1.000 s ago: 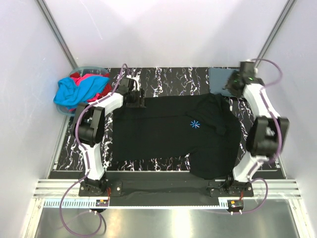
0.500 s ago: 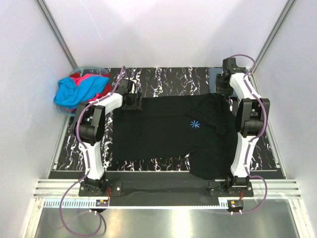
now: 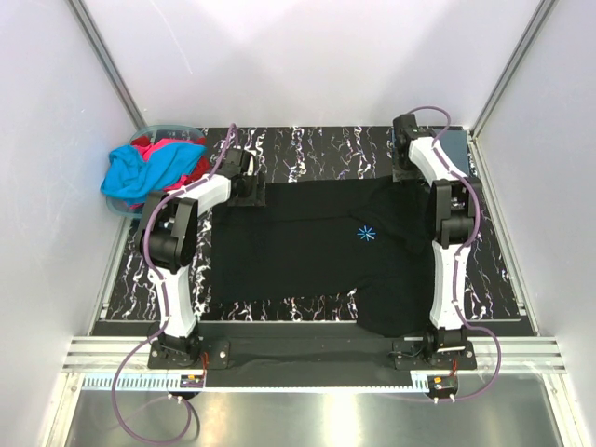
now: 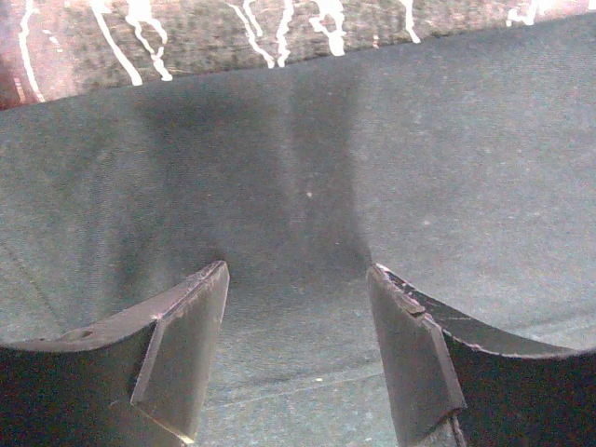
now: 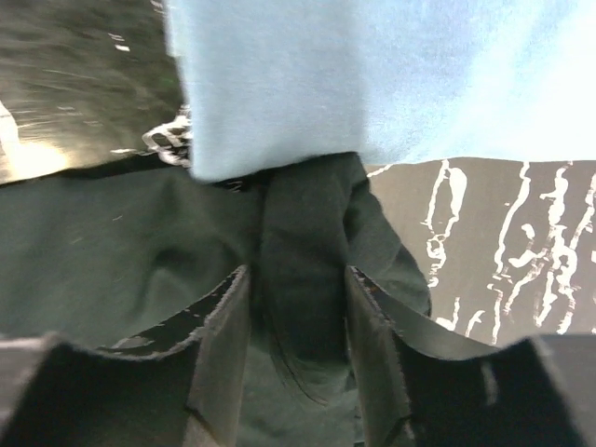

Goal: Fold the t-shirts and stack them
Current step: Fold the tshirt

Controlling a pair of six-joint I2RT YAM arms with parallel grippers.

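Right arm swung in from frame right to upper right — right gripper [image 5: 298, 275] now part-open astride a ridge of the black t-shirt [image 3: 317, 251] (spread mid-frame, nothing pinched), left gripper [image 4: 298, 270] wide, empty over its upper-left edge — likely both set for a fold grasp.
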